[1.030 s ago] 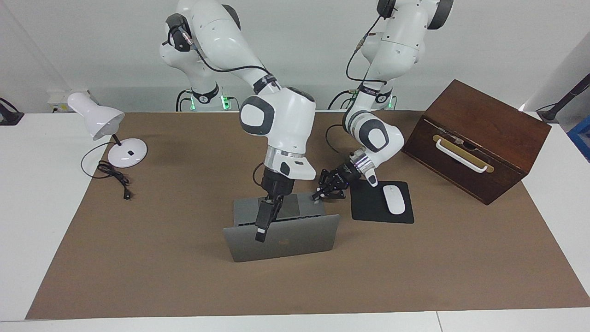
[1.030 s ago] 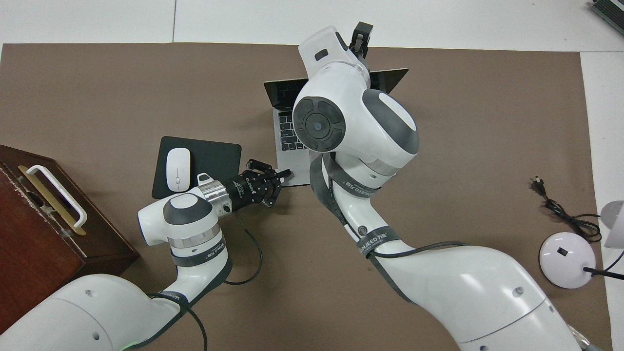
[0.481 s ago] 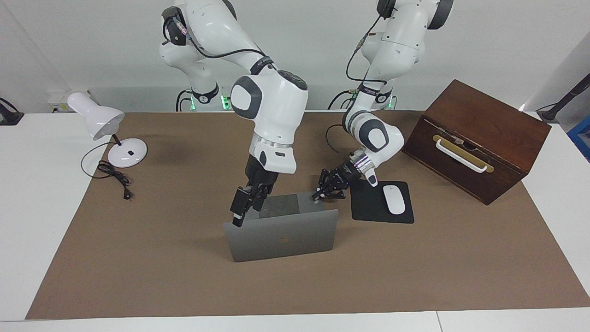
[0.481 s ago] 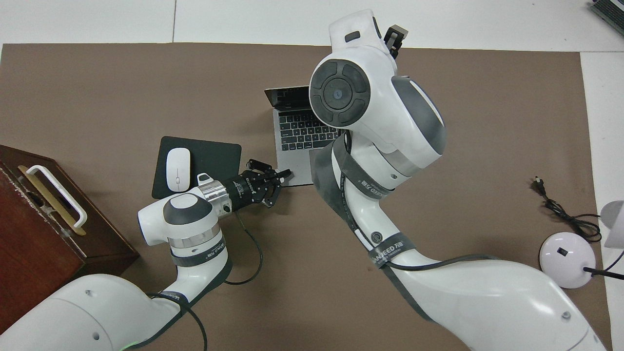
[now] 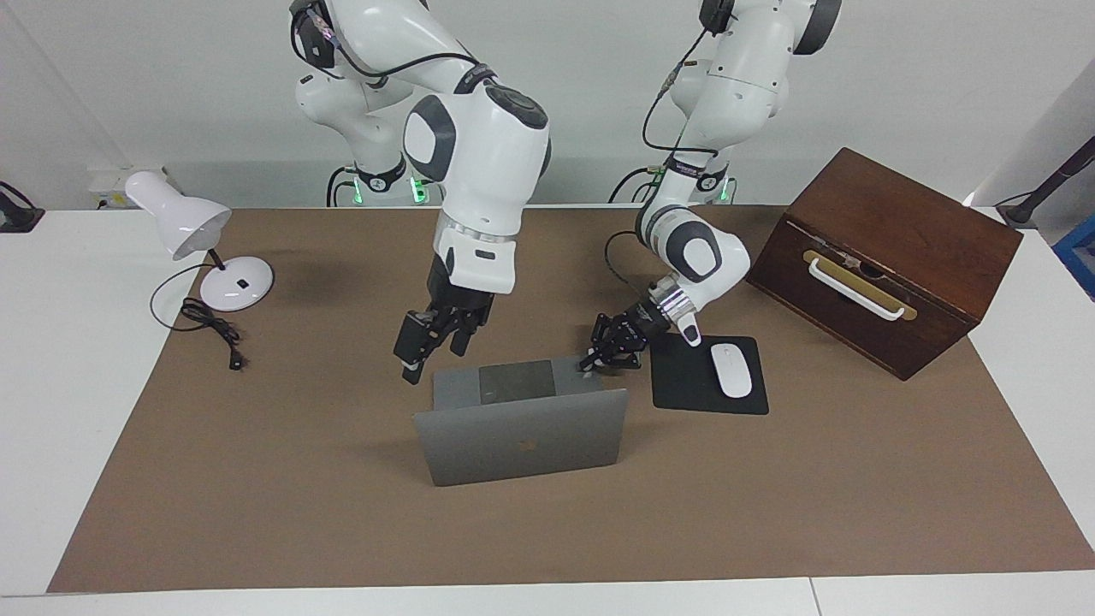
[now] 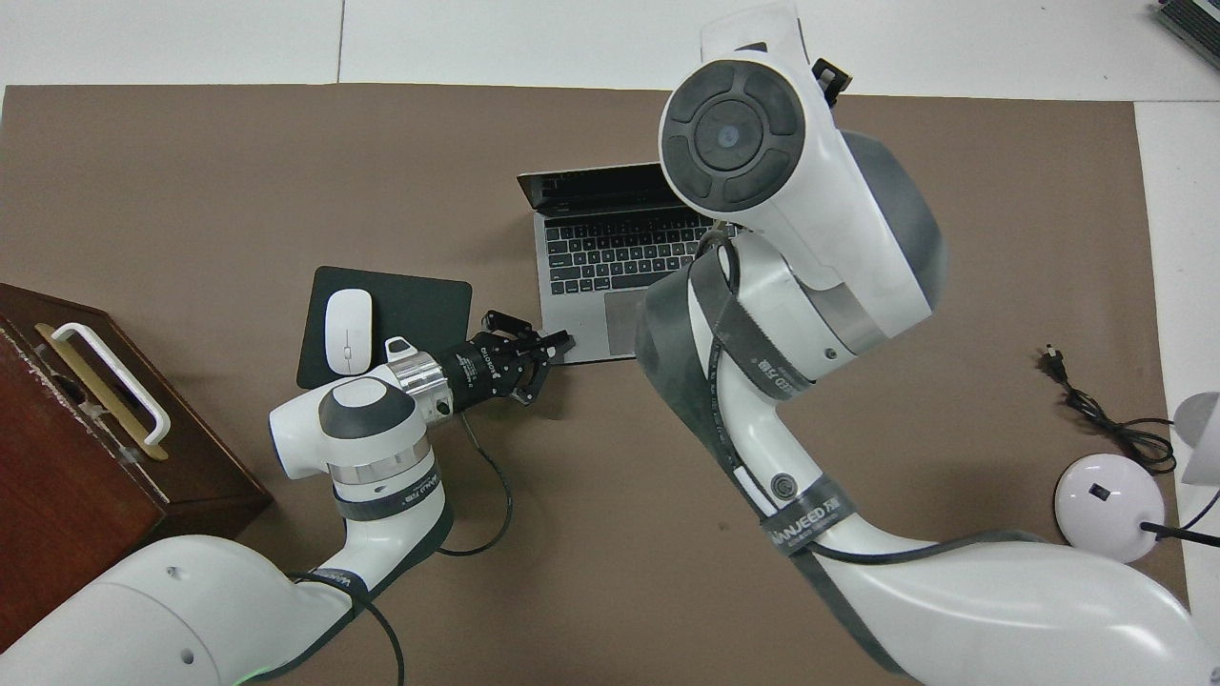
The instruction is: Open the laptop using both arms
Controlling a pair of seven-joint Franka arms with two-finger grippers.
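The silver-grey laptop [image 5: 522, 438] stands open in the middle of the brown mat, lid upright with its logo side away from the robots. Its keyboard shows in the overhead view [image 6: 610, 250]. My left gripper [image 5: 592, 360] is low, its shut fingertips resting on the corner of the laptop's base nearest the mouse pad; it also shows in the overhead view [image 6: 560, 343]. My right gripper [image 5: 432, 349] is open and empty, up in the air over the mat beside the base's corner toward the right arm's end, clear of the lid. In the overhead view my right arm hides nearly all of it.
A black mouse pad [image 5: 684, 385] with a white mouse [image 5: 731, 370] lies beside the laptop toward the left arm's end. A brown wooden box [image 5: 881, 257] stands past it. A white desk lamp [image 5: 184, 224] and its cable [image 5: 210, 329] sit toward the right arm's end.
My right gripper has drawn away from the lid's top edge, risen, and moved toward the right arm's end. The lid stays upright. My left gripper has not moved.
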